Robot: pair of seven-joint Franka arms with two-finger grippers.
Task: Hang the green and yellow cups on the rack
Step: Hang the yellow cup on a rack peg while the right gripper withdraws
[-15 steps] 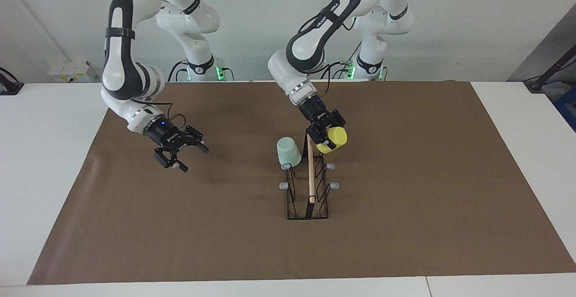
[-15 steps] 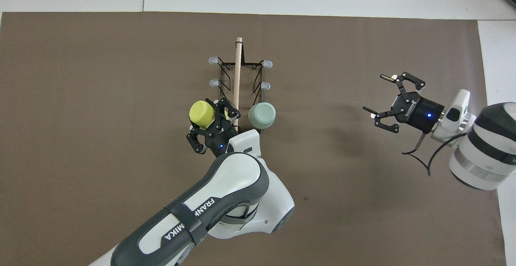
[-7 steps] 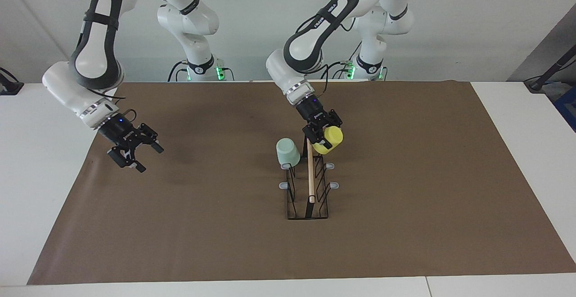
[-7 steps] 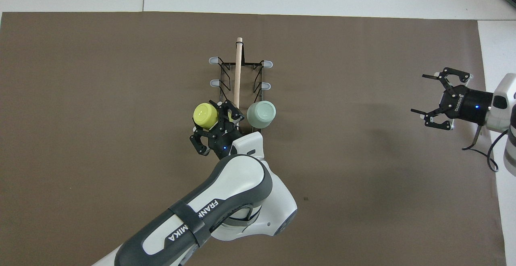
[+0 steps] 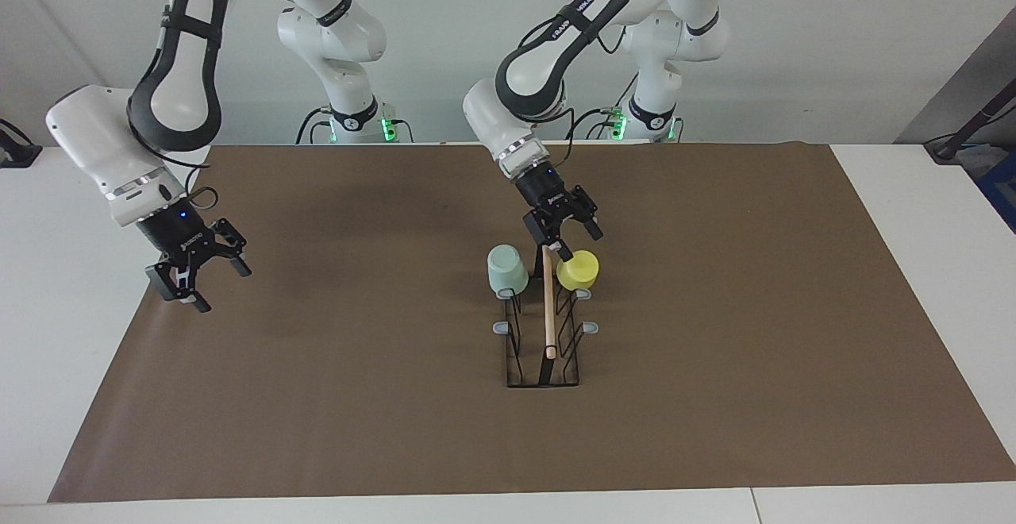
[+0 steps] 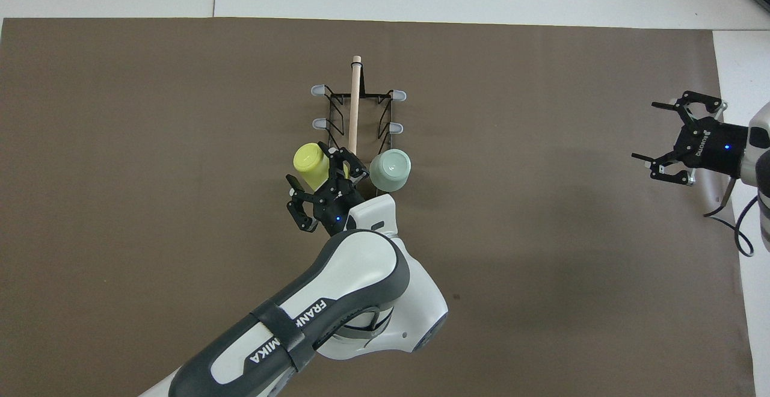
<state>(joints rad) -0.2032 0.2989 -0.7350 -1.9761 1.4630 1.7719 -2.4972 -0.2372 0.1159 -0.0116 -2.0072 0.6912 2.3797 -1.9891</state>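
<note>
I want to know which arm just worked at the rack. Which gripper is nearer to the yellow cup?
The left gripper: it hangs open just above the yellow cup on the rack. The right gripper is open over the mat's edge at the right arm's end.

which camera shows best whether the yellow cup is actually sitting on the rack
The facing view: it shows the yellow cup from the side, upside down on a prong of the rack, the open left gripper just above it. The overhead view shows mostly its bottom.

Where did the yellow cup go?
The yellow cup hangs upside down on the rack, on a prong at the end nearest the robots, toward the left arm's end of the table. The green cup hangs across the wooden rod.
</note>
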